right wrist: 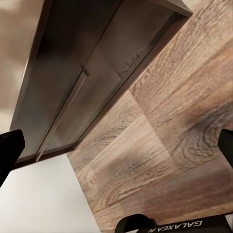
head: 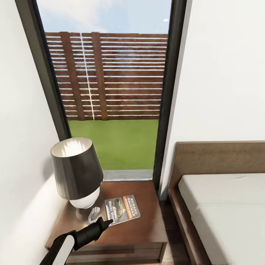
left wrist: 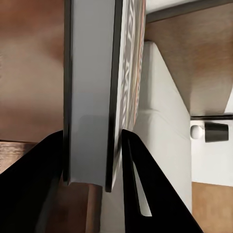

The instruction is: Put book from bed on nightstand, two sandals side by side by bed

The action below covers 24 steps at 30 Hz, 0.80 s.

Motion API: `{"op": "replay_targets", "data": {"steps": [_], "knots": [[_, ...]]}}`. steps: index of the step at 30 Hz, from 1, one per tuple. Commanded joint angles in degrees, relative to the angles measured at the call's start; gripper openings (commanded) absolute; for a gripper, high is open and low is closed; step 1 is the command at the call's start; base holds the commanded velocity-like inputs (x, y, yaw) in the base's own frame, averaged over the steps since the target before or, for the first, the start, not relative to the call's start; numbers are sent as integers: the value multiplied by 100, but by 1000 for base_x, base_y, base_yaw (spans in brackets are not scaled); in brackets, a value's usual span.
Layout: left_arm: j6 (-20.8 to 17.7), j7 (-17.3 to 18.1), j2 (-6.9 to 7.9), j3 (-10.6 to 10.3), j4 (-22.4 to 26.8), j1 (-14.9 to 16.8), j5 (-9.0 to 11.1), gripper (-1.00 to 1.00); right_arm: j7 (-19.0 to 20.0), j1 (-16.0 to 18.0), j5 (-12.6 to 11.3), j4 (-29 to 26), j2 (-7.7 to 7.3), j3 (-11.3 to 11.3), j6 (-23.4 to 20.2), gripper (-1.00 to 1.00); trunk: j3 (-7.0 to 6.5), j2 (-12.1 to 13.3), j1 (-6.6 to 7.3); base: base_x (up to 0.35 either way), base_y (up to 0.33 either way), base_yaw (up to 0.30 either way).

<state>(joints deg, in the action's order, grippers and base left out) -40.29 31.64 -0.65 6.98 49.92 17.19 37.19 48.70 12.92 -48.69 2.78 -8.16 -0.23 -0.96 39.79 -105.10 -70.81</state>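
The thin dark paperback book [head: 122,210], headed "RICHARD BACHMAN" above an orange band, is clamped by the left gripper [head: 106,222] over the dark-brown wooden nightstand [head: 143,230]. The right gripper [right wrist: 119,150] seems spread, its 2 fingertips [right wrist: 10,150] apart.

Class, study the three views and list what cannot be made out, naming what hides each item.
- Small dark paperback book: head view, near corner hidden by the left gripper.
- Dark-brown wooden nightstand: drawers cut by the bottom edge.
- White-mattressed bed: cut by the right edge.
- Book's title: left wrist view, seen edge-on.
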Motion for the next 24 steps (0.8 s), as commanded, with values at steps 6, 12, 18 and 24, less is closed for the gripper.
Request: {"op": "replay_targets", "data": {"steps": [6, 12, 18, 24], "knots": [[-39, 17, -6, 25, 1, 4, 16, -100, 34, 9, -19, 21, -1, 4, -9, 100, 114, -245, -132, 0, 0, 0], [-38, 18, -6, 30, 1, 4, 16, -100, 34, 9, -18, 21, -1, -2, -9, 100, 221, -485, -264, 0, 0, 0], [-16, 18, -6, 32, 1, 4, 16, -100, 34, 9, -18, 21, -1, -3, -9, 100, 329, -726, -395, 0, 0, 0], [-8, 18, -11, 31, 1, 4, 16, -100, 34, 9, -18, 21, -1, -3, -9, 100, 437, -967, -527, 0, 0, 0]]}}
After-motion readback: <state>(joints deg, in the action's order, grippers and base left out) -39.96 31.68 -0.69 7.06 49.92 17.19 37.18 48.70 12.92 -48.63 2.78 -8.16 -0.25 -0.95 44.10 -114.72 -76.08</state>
